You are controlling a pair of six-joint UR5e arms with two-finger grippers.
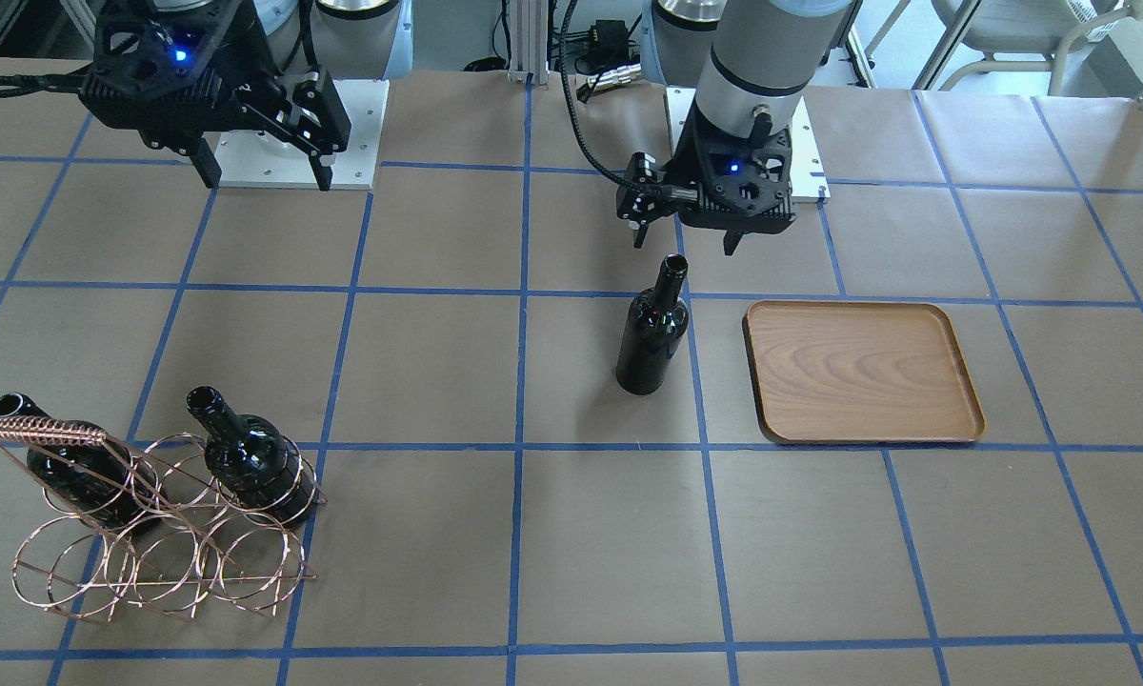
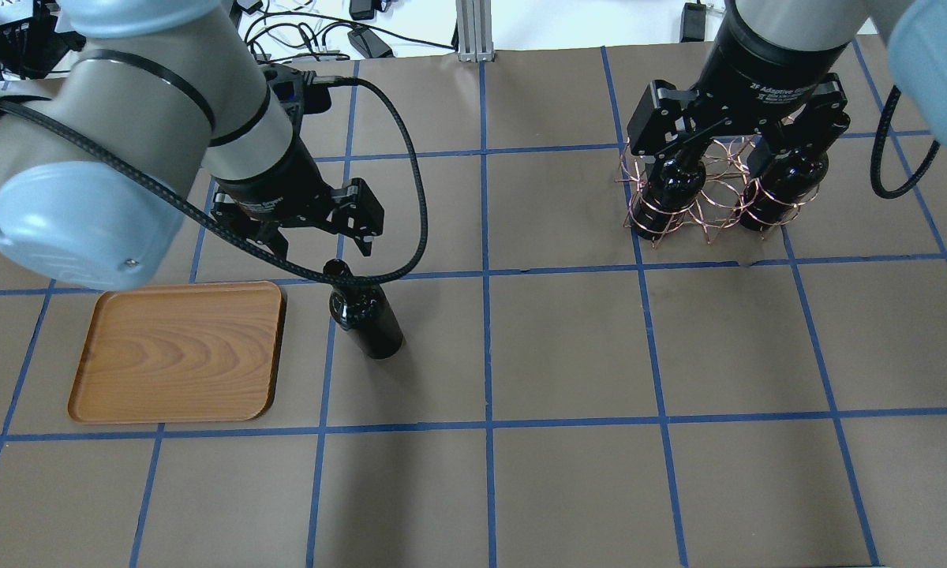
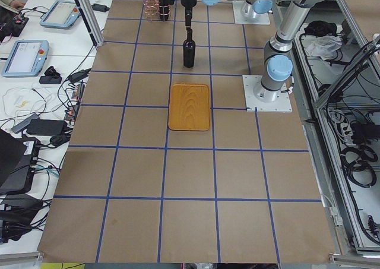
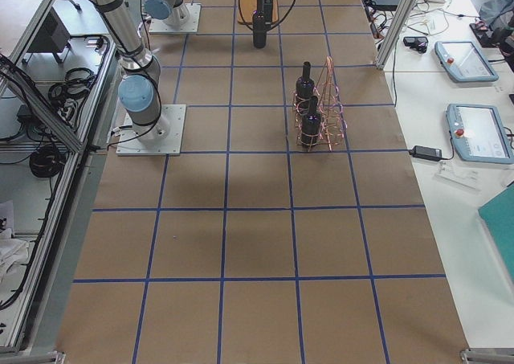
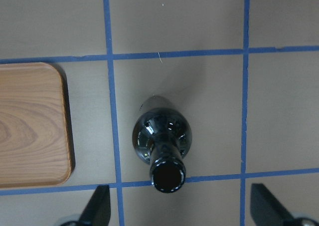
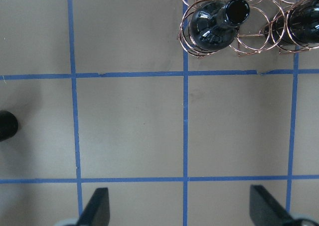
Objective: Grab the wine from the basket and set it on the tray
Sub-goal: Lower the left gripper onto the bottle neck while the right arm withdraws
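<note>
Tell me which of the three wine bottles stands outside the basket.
The bottle standing alone on the table beside the tray, below the left gripper. The other two bottles sit in the basket.

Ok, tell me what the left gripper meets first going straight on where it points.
Probably the standing wine bottle, whose mouth sits below the open left gripper, roughly between its fingers. Whether it straddles or strikes the neck is unclear.

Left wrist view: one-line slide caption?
Left gripper, jaws open, above an upright wine bottle standing on the table beside the wooden tray.
</note>
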